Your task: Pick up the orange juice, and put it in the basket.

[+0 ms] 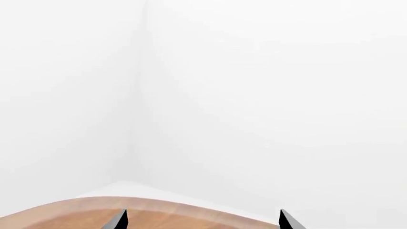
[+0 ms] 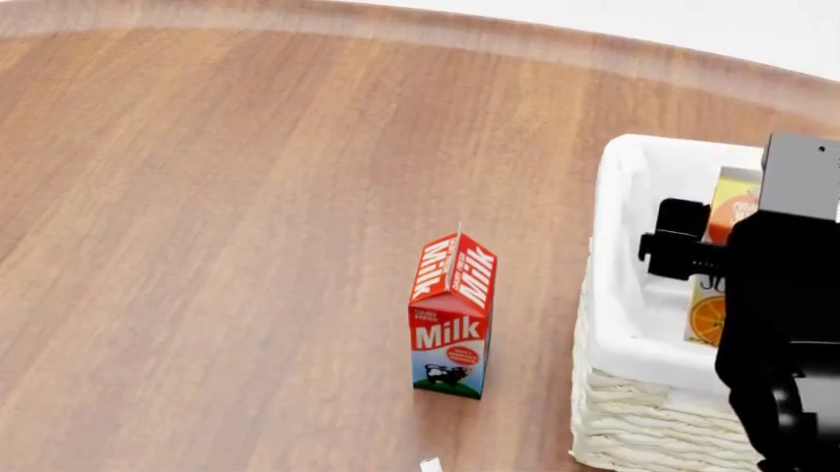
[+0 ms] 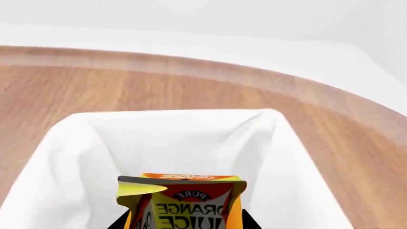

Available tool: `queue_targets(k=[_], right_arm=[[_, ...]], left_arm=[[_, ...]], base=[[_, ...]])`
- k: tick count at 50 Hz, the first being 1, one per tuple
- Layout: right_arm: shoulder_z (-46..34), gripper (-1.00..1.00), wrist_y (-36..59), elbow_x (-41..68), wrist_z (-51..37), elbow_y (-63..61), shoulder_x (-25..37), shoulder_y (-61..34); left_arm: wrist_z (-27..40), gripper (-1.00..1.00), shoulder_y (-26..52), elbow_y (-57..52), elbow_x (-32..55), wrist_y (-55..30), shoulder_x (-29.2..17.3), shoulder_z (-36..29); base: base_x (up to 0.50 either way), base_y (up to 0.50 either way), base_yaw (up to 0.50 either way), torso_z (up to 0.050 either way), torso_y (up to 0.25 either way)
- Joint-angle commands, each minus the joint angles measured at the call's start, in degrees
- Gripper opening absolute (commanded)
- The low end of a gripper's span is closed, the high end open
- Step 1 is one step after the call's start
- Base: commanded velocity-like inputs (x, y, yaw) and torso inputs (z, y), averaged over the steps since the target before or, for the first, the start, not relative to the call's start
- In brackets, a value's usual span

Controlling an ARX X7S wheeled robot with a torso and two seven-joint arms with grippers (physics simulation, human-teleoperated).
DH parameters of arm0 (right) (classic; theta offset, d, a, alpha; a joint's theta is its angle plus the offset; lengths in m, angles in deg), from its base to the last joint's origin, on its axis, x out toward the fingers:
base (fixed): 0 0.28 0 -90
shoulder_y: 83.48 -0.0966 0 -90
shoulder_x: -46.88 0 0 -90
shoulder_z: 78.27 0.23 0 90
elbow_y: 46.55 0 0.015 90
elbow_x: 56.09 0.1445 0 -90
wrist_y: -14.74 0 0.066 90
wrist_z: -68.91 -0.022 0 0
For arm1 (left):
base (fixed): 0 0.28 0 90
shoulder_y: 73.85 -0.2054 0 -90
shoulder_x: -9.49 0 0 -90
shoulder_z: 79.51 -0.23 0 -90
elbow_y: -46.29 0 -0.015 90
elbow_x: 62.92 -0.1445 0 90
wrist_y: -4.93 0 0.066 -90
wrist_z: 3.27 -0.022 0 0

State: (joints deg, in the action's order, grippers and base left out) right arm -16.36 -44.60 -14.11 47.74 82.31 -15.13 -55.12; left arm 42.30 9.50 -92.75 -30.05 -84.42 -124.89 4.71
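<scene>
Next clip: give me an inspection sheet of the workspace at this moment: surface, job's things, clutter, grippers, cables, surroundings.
Surface: round wooden table, bare wood over most of the head view.
Job's things: orange juice held over the inside of the basket, above the white lining; whether it touches the bottom cannot be told.
Clutter: milk carton upright on the table, apart from the basket; a small white thing at the head view's lower edge, too cut off to name.
Grippers: right gripper shut on the orange juice; left gripper open, holding nothing.
Cables: nothing seen.
Surroundings: plain white walls.
</scene>
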Motion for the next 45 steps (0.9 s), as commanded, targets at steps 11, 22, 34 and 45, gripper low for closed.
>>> queue_targets(k=[11,22,34,45], right_arm=[[-0.6,-1.0,-2.6,-3.2,1.9,4.2,-1.7,-1.2],[-0.8,-1.0,-2.8,-3.6,2.2,5.6,-1.9,-1.7],[-1.2,-1.0,-4.1,-4.5,3.1,8.5,-2.8,-2.7],[-1.6,-1.0,-5.6,-5.3,4.1,11.6,-4.0,-3.7]], left_arm=[[0.5,1.0,-0.5,-0.3,0.3,0.1,-0.5,0.9],[0.6,1.0,-0.9,-0.3,0.5,0.4,-0.7,1.5],[0.5,1.0,-1.0,0.1,0.2,0.6,-0.6,1.3],[0.3,1.0,-0.8,0.6,0.0,0.6,-0.4,1.0]], base=[[0.0,0.0,0.0,0.0,0.001],[0.0,0.0,0.0,0.0,0.001],[0.0,0.0,0.0,0.0,0.0],[0.0,0.0,0.0,0.001,0.001]])
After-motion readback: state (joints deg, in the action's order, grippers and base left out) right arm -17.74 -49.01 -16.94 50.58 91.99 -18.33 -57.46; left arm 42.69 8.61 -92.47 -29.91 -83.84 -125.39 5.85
